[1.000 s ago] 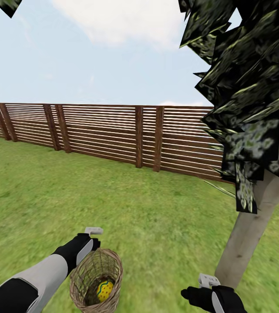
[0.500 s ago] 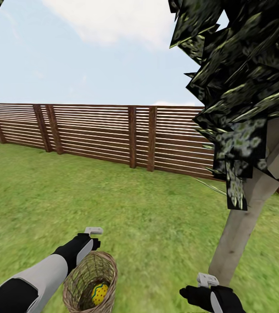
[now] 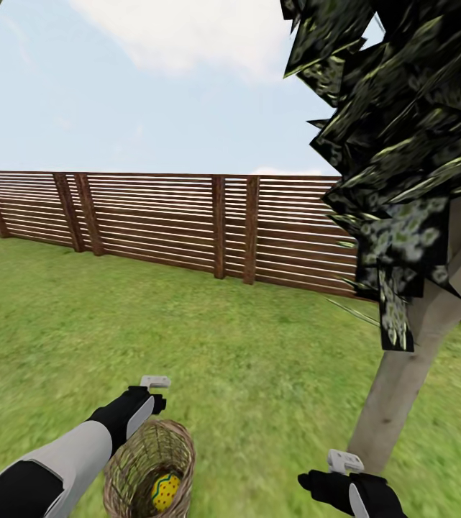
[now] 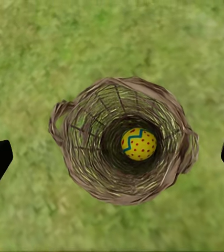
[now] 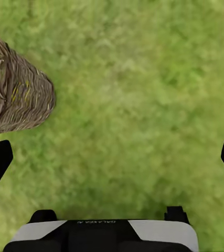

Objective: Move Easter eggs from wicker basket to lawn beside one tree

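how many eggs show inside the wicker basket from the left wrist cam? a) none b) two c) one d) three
c) one: the left wrist view looks straight down into the wicker basket, and a single yellow egg with a blue zigzag and red dots lies at its bottom.

I can't read any text from here. My right wrist camera shows a small pale line of lettering on the dark robot body (image 5: 98, 233) below the lawn (image 5: 143, 105), but it's too blurred to make out.
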### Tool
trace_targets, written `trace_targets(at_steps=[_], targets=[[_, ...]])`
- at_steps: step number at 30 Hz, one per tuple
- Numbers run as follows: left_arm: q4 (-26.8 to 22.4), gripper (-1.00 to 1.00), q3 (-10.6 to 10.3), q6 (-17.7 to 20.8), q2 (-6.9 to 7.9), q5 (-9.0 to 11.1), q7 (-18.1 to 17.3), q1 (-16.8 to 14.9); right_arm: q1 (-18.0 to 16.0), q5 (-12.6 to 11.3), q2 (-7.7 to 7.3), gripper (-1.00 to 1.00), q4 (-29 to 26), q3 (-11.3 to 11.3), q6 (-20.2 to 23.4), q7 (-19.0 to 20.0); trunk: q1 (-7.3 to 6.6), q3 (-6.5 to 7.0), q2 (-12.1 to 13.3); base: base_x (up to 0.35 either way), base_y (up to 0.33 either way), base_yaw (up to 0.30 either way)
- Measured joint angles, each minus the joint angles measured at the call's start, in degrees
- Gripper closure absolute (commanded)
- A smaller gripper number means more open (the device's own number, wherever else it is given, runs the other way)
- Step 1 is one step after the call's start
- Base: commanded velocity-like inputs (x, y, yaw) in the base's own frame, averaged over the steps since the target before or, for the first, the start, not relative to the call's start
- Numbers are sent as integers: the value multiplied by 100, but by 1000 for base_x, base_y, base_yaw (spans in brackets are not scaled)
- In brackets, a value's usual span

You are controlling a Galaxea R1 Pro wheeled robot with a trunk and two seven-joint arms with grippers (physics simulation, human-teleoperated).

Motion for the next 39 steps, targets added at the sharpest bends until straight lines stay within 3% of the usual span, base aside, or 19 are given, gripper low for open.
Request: trace_targets(at_steps=[39], targets=[[1,-100,-15,-151,-2,-18,1,0,0,1,-11,-100,7,-1,-3,17,1,0,0,88,59,0]])
